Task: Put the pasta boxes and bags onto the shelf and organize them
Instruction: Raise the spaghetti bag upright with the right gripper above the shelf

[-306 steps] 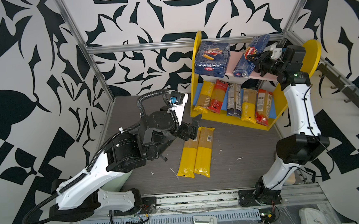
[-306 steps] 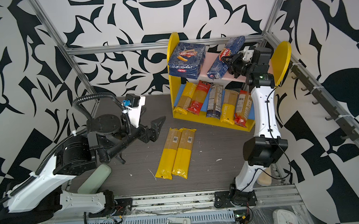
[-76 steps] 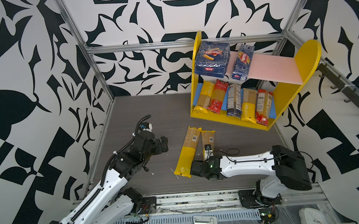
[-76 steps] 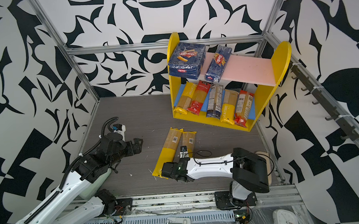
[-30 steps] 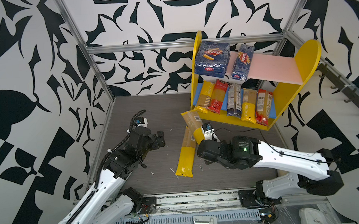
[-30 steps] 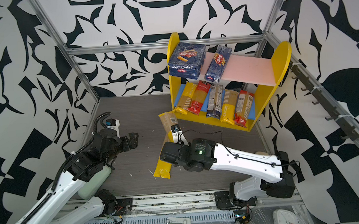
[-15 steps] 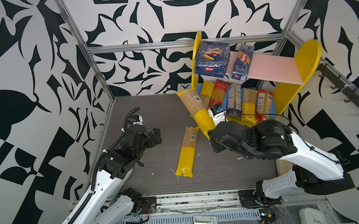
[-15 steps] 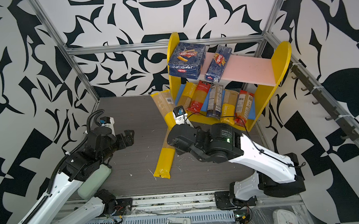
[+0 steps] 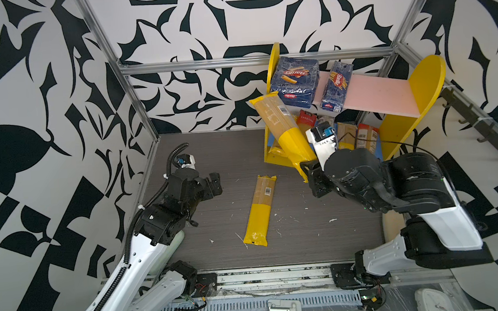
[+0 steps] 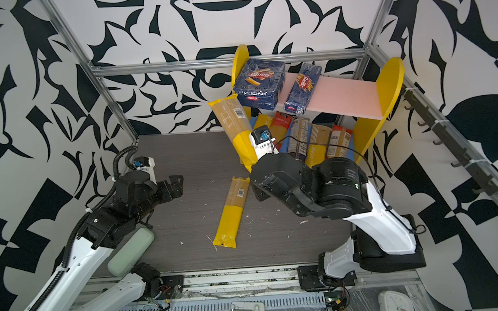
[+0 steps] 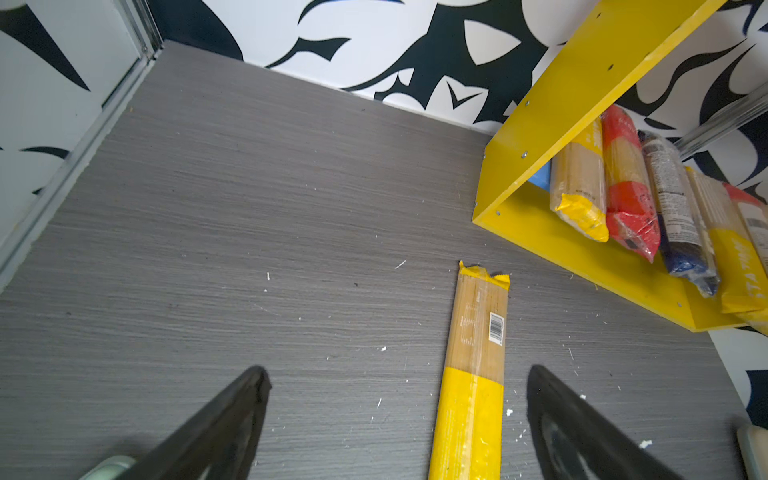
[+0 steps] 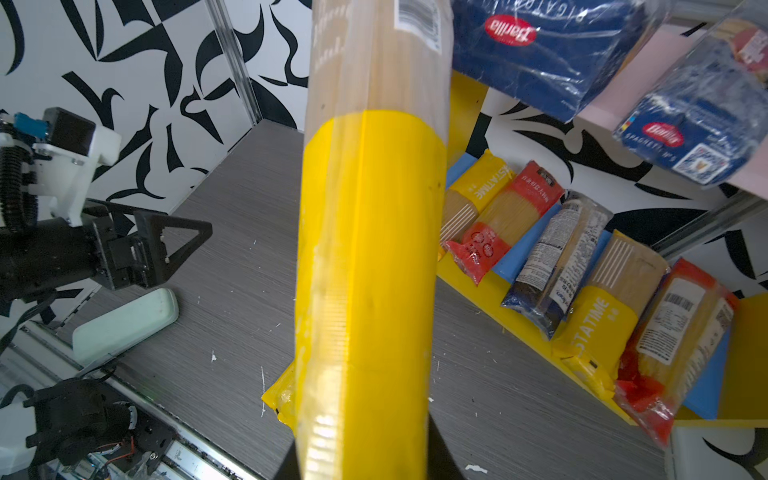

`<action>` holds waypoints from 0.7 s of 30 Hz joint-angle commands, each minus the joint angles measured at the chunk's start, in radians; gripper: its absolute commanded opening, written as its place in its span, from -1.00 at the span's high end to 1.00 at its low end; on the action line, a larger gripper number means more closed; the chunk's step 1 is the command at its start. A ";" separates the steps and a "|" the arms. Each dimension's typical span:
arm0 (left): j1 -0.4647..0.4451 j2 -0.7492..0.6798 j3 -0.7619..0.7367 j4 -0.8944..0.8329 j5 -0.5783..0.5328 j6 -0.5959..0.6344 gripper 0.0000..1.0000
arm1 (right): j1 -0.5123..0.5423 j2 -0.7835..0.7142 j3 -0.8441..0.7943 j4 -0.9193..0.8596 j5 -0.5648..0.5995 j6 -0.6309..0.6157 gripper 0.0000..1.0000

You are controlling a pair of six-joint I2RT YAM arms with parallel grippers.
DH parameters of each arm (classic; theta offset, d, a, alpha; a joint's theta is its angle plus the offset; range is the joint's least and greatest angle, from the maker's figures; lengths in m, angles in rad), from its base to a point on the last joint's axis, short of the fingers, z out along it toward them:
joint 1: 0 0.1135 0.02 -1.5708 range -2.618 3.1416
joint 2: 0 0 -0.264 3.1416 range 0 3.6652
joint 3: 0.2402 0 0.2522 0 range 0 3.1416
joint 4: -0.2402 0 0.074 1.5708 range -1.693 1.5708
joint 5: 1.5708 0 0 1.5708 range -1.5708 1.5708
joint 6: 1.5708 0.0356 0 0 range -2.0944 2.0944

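Obliquely tilted spaghetti bag (image 9: 281, 130), clear end uppermost

On the shelf's (image 9: 424, 92) pink upper board lie the wide rigatoni box (image 9: 293, 82) and the narrow spaghetti box (image 9: 334, 85). Five bags (image 12: 557, 257) lie side by side on its blue lower board. One yellow-ended bag (image 9: 281, 130) is raised, tilted, before the shelf's left panel. A second bag (image 9: 261, 208) lies flat farther in front.

- Shelf (image 10: 388, 73), upper board (image 10: 345, 97): right part bare; two blue boxes (image 10: 259, 83) block left end.
- Lower board: filled with bags (image 10: 318, 141).
- Raised bag (image 10: 234, 124) crosses shelf's left panel.
- Bench (image 10: 182, 154) left of shelf: open.
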 commanded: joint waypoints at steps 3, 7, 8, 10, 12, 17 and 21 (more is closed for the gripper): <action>0.012 0.011 0.041 -0.017 0.007 0.021 -0.98 | 0.005 -0.106 0.068 0.179 0.199 -0.098 1.00; 0.016 0.023 0.048 -0.006 0.015 0.025 -0.99 | 0.006 -0.133 0.075 0.206 0.305 -0.171 1.00; 0.017 0.028 0.046 -0.003 0.019 0.023 -0.98 | 0.005 -0.136 0.080 0.206 0.328 -0.187 1.00; 0.019 0.039 0.044 0.005 0.027 0.024 -0.98 | 0.005 -0.154 0.080 0.223 0.388 -0.224 1.00; 0.021 0.050 0.041 0.015 0.036 0.023 -0.99 | 0.005 -0.181 0.065 0.266 0.432 -0.268 1.00; 0.024 0.075 0.047 0.042 0.060 0.020 -0.99 | 0.005 -0.238 0.013 0.433 0.559 -0.440 1.00; 0.024 0.091 0.055 0.051 0.073 0.018 -0.98 | 0.005 -0.255 0.000 0.560 0.619 -0.581 1.00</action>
